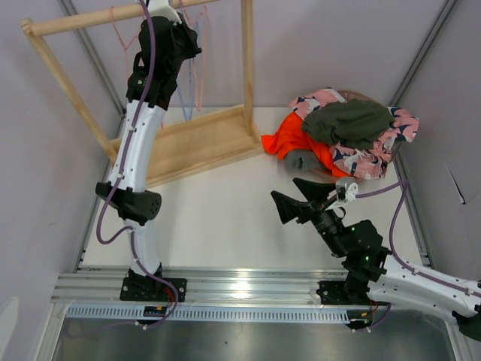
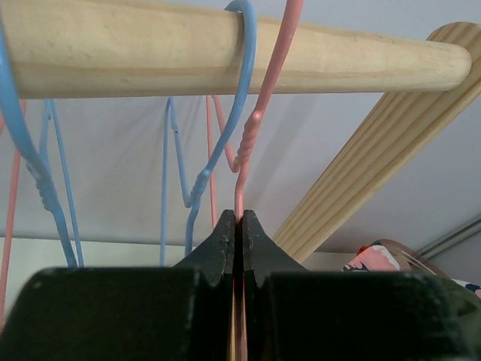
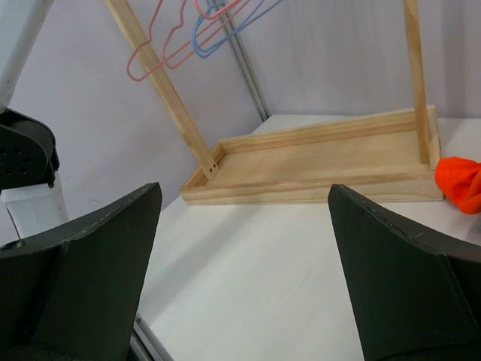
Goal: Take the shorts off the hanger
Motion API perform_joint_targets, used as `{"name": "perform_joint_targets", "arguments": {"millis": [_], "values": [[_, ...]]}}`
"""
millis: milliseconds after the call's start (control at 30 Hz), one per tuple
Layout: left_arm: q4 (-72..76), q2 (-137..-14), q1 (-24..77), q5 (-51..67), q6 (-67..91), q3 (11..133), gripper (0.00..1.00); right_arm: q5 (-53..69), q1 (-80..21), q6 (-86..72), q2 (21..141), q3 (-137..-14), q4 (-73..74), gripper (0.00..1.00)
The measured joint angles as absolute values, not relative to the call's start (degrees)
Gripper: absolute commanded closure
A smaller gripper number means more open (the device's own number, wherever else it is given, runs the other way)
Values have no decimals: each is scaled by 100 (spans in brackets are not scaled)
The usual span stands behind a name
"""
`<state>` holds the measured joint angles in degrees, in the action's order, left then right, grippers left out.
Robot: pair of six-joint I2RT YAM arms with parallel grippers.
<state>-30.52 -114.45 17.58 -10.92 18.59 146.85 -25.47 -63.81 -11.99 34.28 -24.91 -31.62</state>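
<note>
The shorts lie in a pile at the back right of the table: an olive green pair (image 1: 349, 122) on top, a pink patterned pair (image 1: 376, 154), orange fabric (image 1: 289, 139) and a bit of grey (image 1: 304, 159). My left gripper (image 2: 235, 222) is raised at the wooden rail (image 2: 150, 53) and shut on the neck of a bare pink wire hanger (image 2: 252, 128) that hooks over the rail. My right gripper (image 3: 244, 189) is open and empty, well above the table in front of the pile. The orange edge also shows in the right wrist view (image 3: 458, 180).
A blue wire hanger (image 2: 225, 143) and more pink and blue ones hang bare on the same rail. The wooden rack's base tray (image 1: 195, 143) sits at the back left, with its upright post (image 1: 246, 53) close to the pile.
</note>
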Motion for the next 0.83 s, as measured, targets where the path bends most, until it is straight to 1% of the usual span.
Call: {"name": "perform_joint_targets", "arguments": {"millis": [200, 333, 400, 433, 467, 500, 533, 633, 833], "values": [[-3081, -11465, 1686, -1026, 1946, 14678, 99, -2563, -6379, -1203, 3583, -2475, -3188, 0], [-3083, -11463, 1675, -1028, 1946, 14551, 93, -2565, -6379, -1208, 3575, -2475, -3188, 0], [-3114, -11463, 1675, -1028, 1929, 14470, 81, -2591, -6379, -1234, 3559, -2475, -3179, 1], [-3124, -11463, 1673, -1026, 1925, 14435, 64, -2635, -6379, -1269, 3555, -2475, -3157, 1], [-3131, -11463, 1673, -1026, 1894, 14411, 54, -2685, -6381, -1321, 3548, -2480, -3116, 0], [-3135, -11463, 1673, -1022, 1918, 14400, 47, -2729, -6379, -1354, 3546, -2488, -3059, 0], [-3116, -11439, 1673, -1022, 1911, 14346, 38, -2788, -6379, -1387, 3546, -2508, -2971, 1], [-3096, -11314, 1671, -1004, 1918, 14132, 29, -2873, -6379, -1468, 3579, -2637, -2720, 1], [-3050, -11015, 1671, -985, 1892, 13778, 24, -2923, -6379, -1494, 3645, -3020, -2355, 1]]}}
